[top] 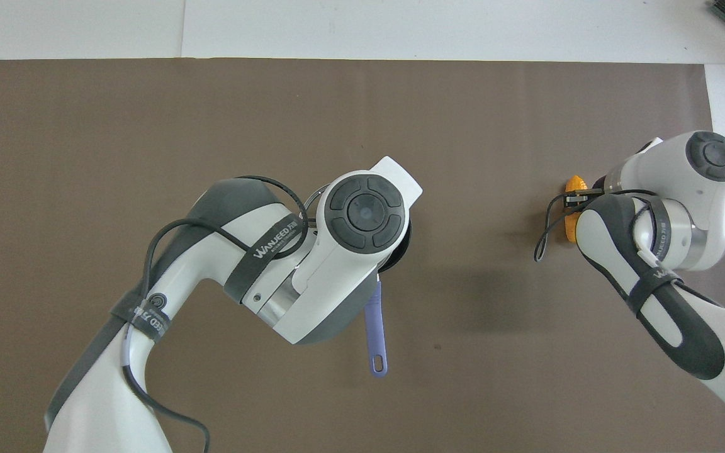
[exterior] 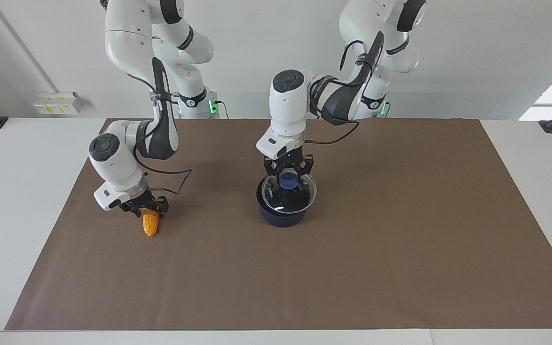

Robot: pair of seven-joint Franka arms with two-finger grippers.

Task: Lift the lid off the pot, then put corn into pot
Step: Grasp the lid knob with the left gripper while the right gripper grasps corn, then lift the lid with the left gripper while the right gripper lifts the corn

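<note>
1. The left gripper [exterior: 287, 178] stands straight down over the middle of the brown mat [exterior: 400, 239], its fingers closed around the blue knob of the lid [exterior: 300, 195].
2. The lid sits tilted over the pot [exterior: 281, 216]. The edge toward the robots looks raised, and I cannot tell whether the lower edge touches the pot's rim.
3. The pot rests on the mat right under the left gripper. From the overhead view most of it is hidden under the left arm's wrist.
4. The pot's long blue handle [top: 375, 333] sticks out from under that wrist, pointing toward the robots' end of the table.
5. The right gripper [exterior: 147, 211] is low over the mat toward the right arm's end of the table, its fingers around the middle of the corn [exterior: 150, 225].
6. The corn lies level between those fingers, low at the mat; I cannot tell if it touches.
7. The corn is well apart from the pot.
8. In the overhead view both ends of the corn [top: 574, 184] show beside the right wrist.
</note>
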